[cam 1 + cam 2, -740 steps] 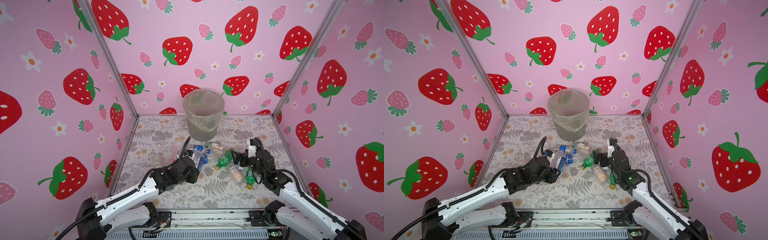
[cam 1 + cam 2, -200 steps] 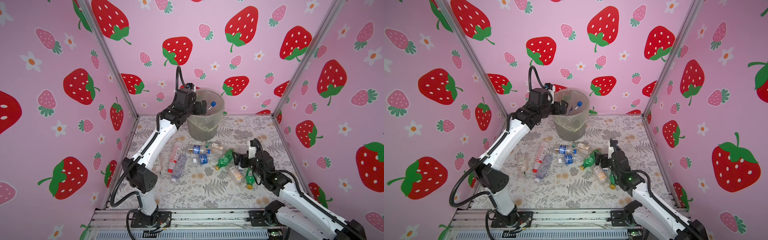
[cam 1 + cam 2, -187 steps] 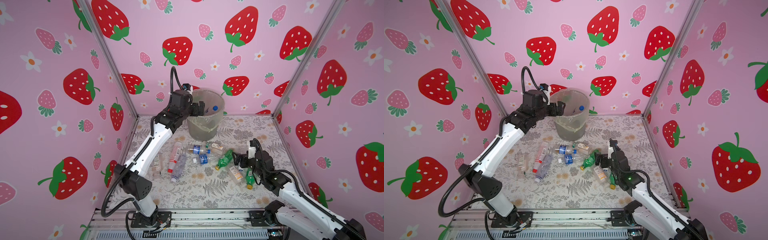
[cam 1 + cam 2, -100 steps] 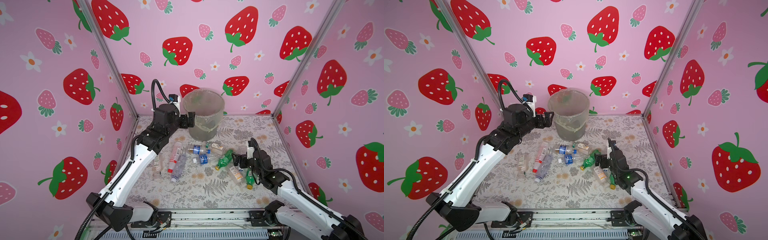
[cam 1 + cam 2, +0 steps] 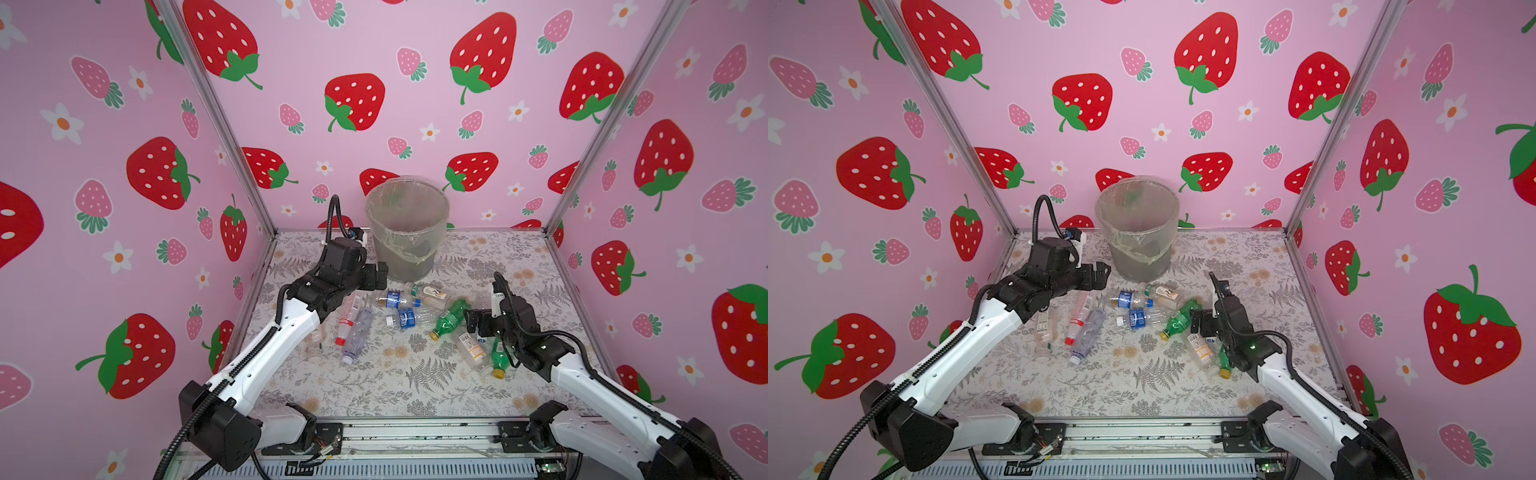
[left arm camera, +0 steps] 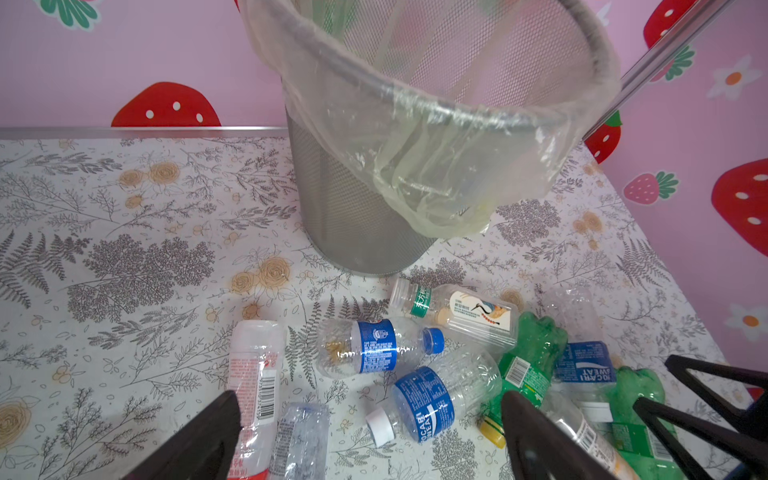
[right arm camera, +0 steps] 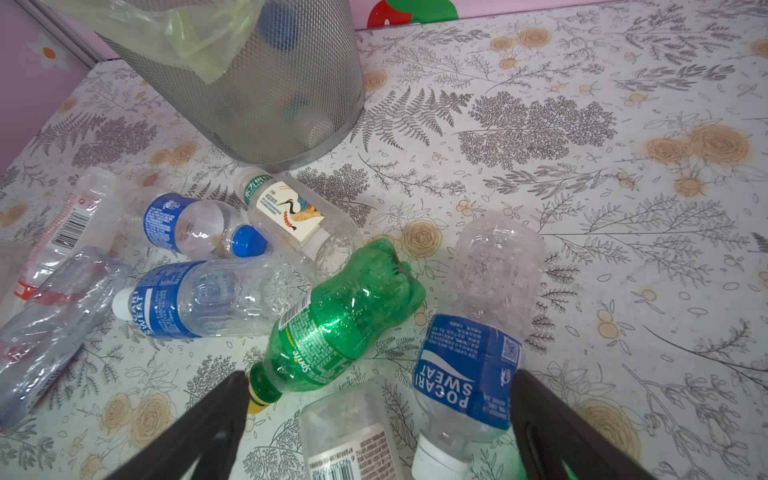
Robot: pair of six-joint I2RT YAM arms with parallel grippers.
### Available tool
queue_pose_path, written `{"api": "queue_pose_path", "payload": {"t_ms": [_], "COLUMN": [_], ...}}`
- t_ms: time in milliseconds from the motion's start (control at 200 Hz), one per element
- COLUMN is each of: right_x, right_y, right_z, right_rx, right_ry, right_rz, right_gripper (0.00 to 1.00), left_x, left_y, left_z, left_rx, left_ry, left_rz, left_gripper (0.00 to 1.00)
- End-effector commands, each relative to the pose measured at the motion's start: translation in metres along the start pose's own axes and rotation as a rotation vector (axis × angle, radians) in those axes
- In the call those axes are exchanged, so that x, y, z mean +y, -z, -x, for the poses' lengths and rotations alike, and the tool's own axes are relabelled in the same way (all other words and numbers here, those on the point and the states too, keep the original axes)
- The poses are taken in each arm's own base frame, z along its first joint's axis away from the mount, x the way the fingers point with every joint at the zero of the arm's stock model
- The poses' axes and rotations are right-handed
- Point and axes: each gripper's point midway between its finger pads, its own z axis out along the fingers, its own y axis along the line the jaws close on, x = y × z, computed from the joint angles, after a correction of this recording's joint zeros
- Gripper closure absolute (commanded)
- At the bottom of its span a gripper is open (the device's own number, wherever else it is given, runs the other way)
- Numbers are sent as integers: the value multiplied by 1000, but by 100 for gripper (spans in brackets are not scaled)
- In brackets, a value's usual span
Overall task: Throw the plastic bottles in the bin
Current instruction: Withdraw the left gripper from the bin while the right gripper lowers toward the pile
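In both top views the bin [image 5: 397,257] is standing at centre frame against the back wall, and its bag is clouding whatever lies inside. The plastic bottles [image 5: 405,319] are lying scattered on the floral mat just below it. From here their labels are showing only as blue, red and green patches. The left gripper [image 5: 381,275] is hovering left of the bin's base, jaws spread and empty. The right gripper [image 5: 474,325] is sitting low, right of centre, equally wide and empty, and its arm is partly covering a green bottle.

In the left wrist view, a white-capped bottle [image 6: 424,401] is showing "POCARI SWEAT" on blue, and a second Pocari bottle [image 6: 584,368] is showing the same, its first letter hidden. The crane-label bottle [image 6: 473,313] is carrying a green band of characters too small to read. A red-label bottle [image 6: 253,374] is showing only its barcode. The bin's rim is running out of frame.

In the right wrist view, the Sprite bottle [image 7: 332,328] is displaying its name beside one spread finger, with the second Pocari bottle beside the other. A barcode bottle [image 7: 349,440] is getting cut off by the frame edge. Blurred blue shapes are showing through the bin's mesh.
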Motion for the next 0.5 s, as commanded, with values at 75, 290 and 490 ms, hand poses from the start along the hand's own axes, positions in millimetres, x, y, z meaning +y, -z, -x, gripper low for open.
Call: {"api": "queue_pose_path", "payload": {"t_ms": [75,290,490], "right_x": [-9,-14,-19], "right_y": [2,-2,-5], "right_z": [-9,-28,-45], "right_rx": [53,115,168], "right_ry": [-7,3,-13], "right_rz": [-48,-65,-81], "right_gripper": [1,1,1], "left_x": [-9,2,9], "left_y": [4,-1,10], "left_z": [-19,-41,-43], "left_rx": [66,115,100], "left_ry": [4,-67,-153], "left_rz": [-71,-34,11], "left_gripper": [1,1,1]}}
